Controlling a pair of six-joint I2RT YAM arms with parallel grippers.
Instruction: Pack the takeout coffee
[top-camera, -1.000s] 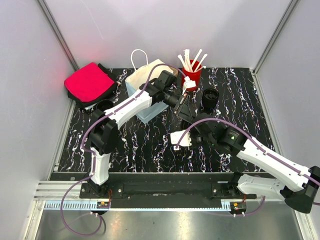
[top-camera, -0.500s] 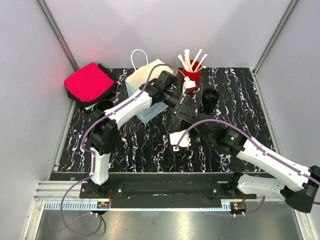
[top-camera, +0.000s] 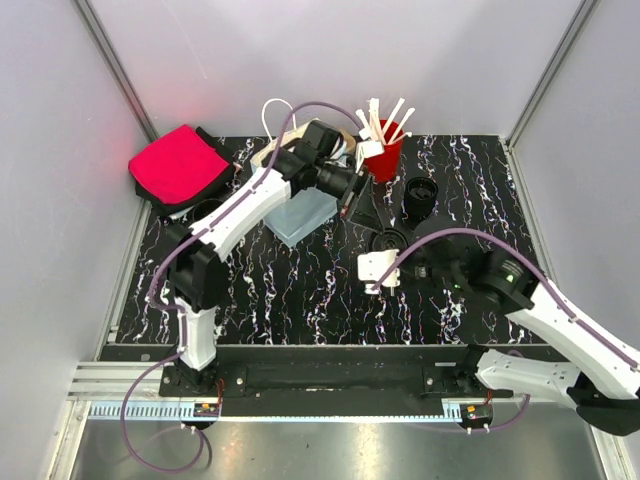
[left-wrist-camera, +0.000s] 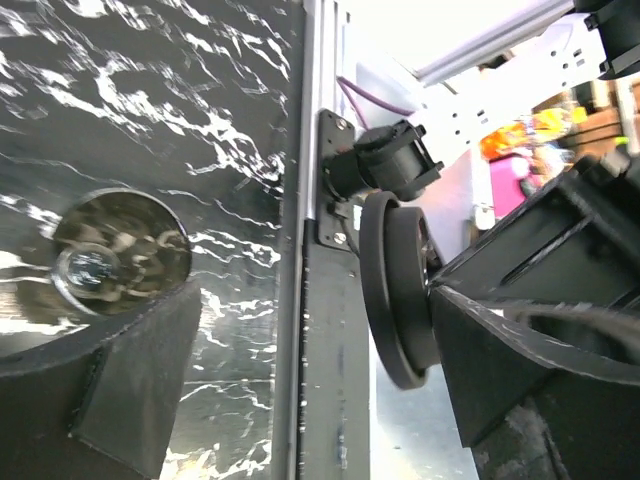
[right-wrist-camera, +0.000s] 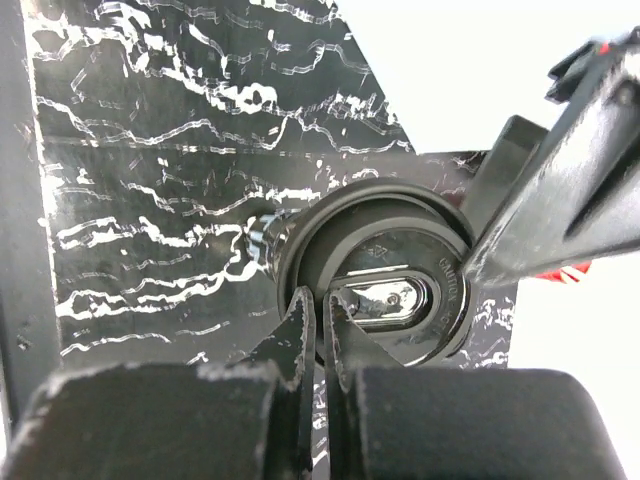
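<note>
Black cup lid (right-wrist-camera: 380, 240) sits rim-pinched in right tool (right-wrist-camera: 322, 315); left tool (left-wrist-camera: 315, 300) spread.

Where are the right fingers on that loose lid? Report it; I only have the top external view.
Observer: In the right wrist view, the right gripper is shut to a slit, its tips at the near rim of a loose black lid.
Operator: Give me the left gripper too.
Observer: In the left wrist view, the left gripper is spread wide, with nothing held between its fingers.
Operator: Describe the lid's top.
Observer: There is an oval recess at the centre, with embossed lettering beside it.
</note>
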